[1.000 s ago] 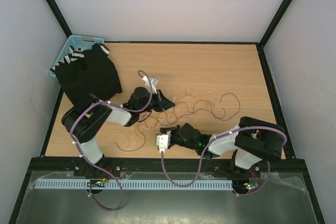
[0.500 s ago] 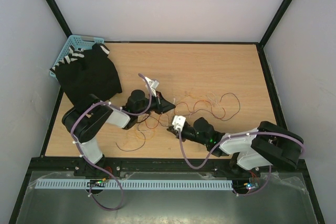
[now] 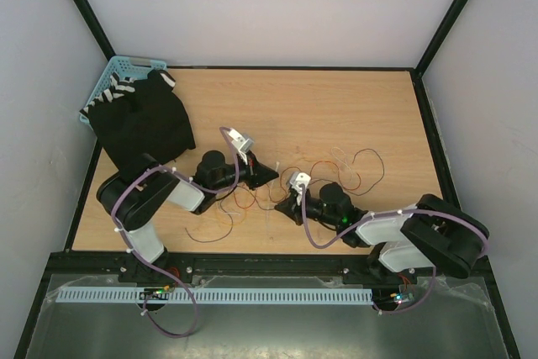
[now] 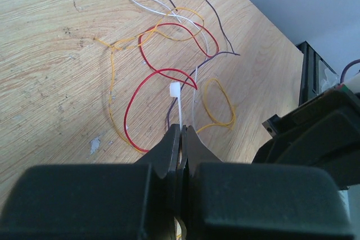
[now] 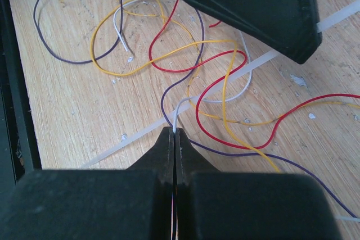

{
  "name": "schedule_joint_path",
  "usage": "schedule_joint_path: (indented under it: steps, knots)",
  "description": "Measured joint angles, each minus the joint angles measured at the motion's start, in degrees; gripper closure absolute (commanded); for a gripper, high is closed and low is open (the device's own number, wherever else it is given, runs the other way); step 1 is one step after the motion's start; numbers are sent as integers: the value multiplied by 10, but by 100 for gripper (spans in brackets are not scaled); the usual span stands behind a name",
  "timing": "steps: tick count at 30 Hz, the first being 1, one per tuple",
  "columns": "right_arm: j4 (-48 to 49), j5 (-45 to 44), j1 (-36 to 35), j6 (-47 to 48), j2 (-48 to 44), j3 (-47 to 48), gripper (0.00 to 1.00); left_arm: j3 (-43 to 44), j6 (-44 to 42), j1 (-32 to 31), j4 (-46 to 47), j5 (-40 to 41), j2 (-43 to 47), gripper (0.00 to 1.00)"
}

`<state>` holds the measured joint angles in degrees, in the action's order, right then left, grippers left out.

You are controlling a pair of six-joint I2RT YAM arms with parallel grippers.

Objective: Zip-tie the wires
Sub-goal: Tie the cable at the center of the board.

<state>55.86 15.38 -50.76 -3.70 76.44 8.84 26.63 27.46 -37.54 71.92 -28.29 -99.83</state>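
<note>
The left gripper is clenched on the strap of a white zip tie, whose head pokes out just past the fingertips, over a red loop. Facing it, the right gripper is pinched tight on the wires, a white and a purple strand running into its tip. The rest of the tangle sprawls across the bench between and beyond the two.
</note>
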Motion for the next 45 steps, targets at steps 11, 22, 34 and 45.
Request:
schedule_joint_path:
  steps: [11, 22, 34, 45]
  knots:
    - [-36, 15, 6, 64, -65, 0, 15, -6, -4, 3, 11, 0, -3, 100]
    - [-113, 50, 5, 227, -118, 24, 6, -5, 27, 19, 11, 2, -23, 100]
    - [-70, -100, -143, 514, -36, 19, 1, -6, 72, 45, 11, 9, -27, 100]
    - [26, -212, -160, 707, 127, 55, 1, -7, 95, 45, 11, 7, -31, 100]
